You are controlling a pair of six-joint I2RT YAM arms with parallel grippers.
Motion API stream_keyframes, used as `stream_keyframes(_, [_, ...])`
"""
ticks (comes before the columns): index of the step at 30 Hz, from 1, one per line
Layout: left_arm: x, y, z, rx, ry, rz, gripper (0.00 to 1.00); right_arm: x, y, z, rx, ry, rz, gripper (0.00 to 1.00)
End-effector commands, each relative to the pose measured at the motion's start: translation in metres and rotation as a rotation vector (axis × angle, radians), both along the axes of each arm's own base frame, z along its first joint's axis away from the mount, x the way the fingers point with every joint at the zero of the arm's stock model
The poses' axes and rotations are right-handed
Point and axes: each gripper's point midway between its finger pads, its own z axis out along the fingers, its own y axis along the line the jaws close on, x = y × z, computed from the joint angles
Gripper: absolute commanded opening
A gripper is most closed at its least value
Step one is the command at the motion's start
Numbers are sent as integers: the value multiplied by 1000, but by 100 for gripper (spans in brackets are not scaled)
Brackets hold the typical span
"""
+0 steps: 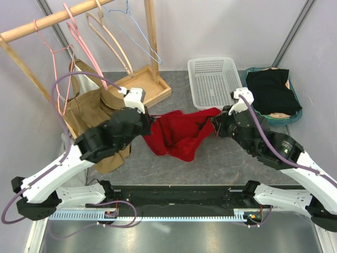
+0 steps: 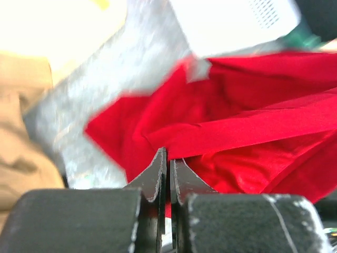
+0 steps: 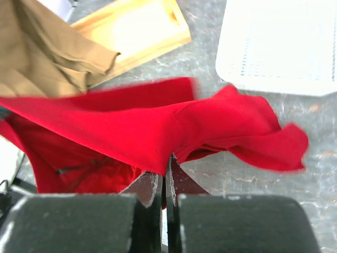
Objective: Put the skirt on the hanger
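Note:
The red skirt (image 1: pixel 179 132) hangs stretched between my two grippers above the grey table. My left gripper (image 1: pixel 148 120) is shut on its left edge; in the left wrist view the fingertips pinch a red band (image 2: pixel 168 153). My right gripper (image 1: pixel 216 122) is shut on its right edge, seen in the right wrist view (image 3: pixel 166 161). The skirt's middle sags but hangs clear of the table. Several empty hangers, pink (image 1: pixel 73 31), wooden (image 1: pixel 113 39) and blue (image 1: pixel 138 32), hang on a wooden rail (image 1: pixel 47 21) at the back left.
A tan garment (image 1: pixel 89 113) hangs on a pink hanger at the left, just behind my left arm. The rack's wooden base (image 1: pixel 150 87) stands behind the skirt. A white basket (image 1: pixel 213 79) and a teal bin with black cloth (image 1: pixel 271 92) stand at the back right.

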Motion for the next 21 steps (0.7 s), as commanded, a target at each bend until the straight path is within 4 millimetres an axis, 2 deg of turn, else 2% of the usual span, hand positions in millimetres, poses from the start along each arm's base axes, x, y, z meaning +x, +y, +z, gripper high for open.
stream_keyframes(1, [-3, 41, 48, 86, -111, 14, 2, -6, -20, 30, -68, -52, 8, 0])
stream_keyframes(2, [-6, 43, 61, 61, -130, 7, 2, -6, -18, 33, -64, -54, 15, 0])
stream_keyframes(6, [-13, 51, 80, 58, -161, -27, 2, -8, -10, 38, -28, -50, 51, 0])
stream_keyframes(10, [-19, 49, 83, 43, -171, -66, 2, -6, -6, 18, -46, -13, 38, 0])
stream_keyframes(13, [-17, 33, 52, 78, -107, -107, 2, -4, 3, -24, -77, 65, 37, 0])
stream_keyframes(14, [-15, 25, 26, 90, -62, -110, 2, -3, 6, -52, -110, 105, 35, 0])
stream_keyframes(15, [-14, 21, 12, 94, -40, -110, 2, -3, 9, -68, -122, 134, 35, 0])
stream_keyframes(16, [-16, 20, -25, 136, 19, -107, 2, -1, 15, -83, -119, 163, 33, 0])
stream_keyframes(17, [-15, 14, -37, 95, 46, -91, 2, -4, 14, -114, -164, 213, 28, 0])
stream_keyframes(18, [-17, 12, -52, 88, 75, -88, 2, -4, 16, -132, -188, 247, 29, 0])
stream_keyframes(19, [-22, 11, -85, 90, 145, -81, 2, -6, 17, -157, -208, 284, 28, 0])
stream_keyframes(21, [-24, 3, -107, 49, 177, -89, 2, -7, 17, -183, -244, 335, 24, 0])
